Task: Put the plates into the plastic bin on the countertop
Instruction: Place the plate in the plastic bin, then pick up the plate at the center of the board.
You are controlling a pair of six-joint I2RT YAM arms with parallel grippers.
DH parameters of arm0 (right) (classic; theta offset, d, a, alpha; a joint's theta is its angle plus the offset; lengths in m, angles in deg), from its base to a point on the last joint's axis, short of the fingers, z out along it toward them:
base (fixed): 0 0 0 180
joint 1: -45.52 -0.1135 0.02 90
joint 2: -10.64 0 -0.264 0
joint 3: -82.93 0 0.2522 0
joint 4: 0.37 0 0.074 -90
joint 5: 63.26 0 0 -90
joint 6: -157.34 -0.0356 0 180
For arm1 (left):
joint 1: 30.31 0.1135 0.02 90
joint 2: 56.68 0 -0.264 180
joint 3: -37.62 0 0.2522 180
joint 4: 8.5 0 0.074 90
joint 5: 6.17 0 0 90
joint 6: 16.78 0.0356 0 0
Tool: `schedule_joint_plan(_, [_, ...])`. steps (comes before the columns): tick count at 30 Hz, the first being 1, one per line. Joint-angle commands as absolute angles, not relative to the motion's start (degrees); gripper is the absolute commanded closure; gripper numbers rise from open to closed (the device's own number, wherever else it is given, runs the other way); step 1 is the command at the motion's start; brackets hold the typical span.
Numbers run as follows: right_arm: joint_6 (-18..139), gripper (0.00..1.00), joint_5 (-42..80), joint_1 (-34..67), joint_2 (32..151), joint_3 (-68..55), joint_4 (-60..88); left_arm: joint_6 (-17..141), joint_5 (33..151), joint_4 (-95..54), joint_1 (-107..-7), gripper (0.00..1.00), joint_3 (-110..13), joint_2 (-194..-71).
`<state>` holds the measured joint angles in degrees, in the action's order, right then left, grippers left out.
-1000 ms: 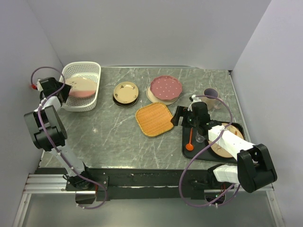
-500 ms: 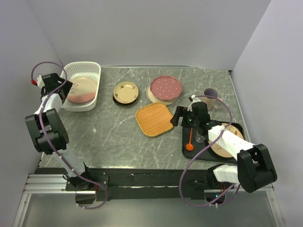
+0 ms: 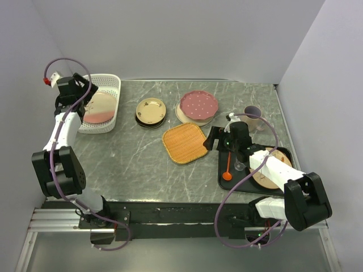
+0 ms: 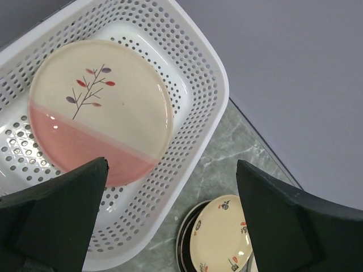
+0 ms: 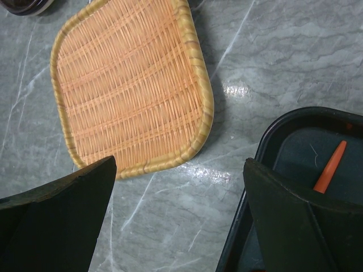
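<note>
The pink-and-cream plate (image 4: 99, 110) with a sprig lies flat inside the plastic bin (image 4: 193, 68), filling most of its floor; the bin stands at the far left corner of the countertop (image 3: 130, 164). The left gripper (image 4: 171, 165) hangs above the bin, its jaws spread wide and holding nothing; it is clear of the plate in the bin.

Just right of the bin sits the small tan plate (image 3: 151, 111), on top of a dark one; farther right of the bin is the pink polka-dot plate (image 3: 199, 105), resting on a cream one. The orange-brown squarish plate (image 5: 133, 90) lies right of the bin and nearer the arm bases.

The right gripper (image 5: 180, 164) hovers well apart from the bin, over the near right edge of the squarish plate; its jaws stand wide apart and empty. Farthest from the bin, a black tray (image 5: 266, 136) holds an orange spoon (image 5: 330, 166).
</note>
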<state>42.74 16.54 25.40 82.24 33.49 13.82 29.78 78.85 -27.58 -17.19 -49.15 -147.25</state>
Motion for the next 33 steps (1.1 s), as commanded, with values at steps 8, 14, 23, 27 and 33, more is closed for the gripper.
schedule_joint_plan(8, [43.3,0.0,14.0,24.7,81.4,32.4,10.7,33.2,81.9,-26.9,-21.1,0.01,-48.6,-141.5])
schedule_joint_plan(14, [43.9,0.0,11.0,24.2,80.3,33.8,8.6,35.3,83.4,-25.9,-24.5,0.01,-45.2,-139.7])
schedule_joint_plan(23, [43.9,0.0,9.0,24.0,82.4,32.5,8.8,35.1,87.4,-22.9,-34.3,0.05,-39.8,-137.5])
schedule_joint_plan(27, [43.8,0.0,8.4,24.1,82.6,32.3,8.8,34.1,88.2,-22.7,-39.0,0.08,-37.9,-138.3])
schedule_joint_plan(33, [43.9,0.0,7.3,24.1,83.7,32.3,8.4,32.0,86.6,-18.7,-48.7,0.11,-33.1,-140.2])
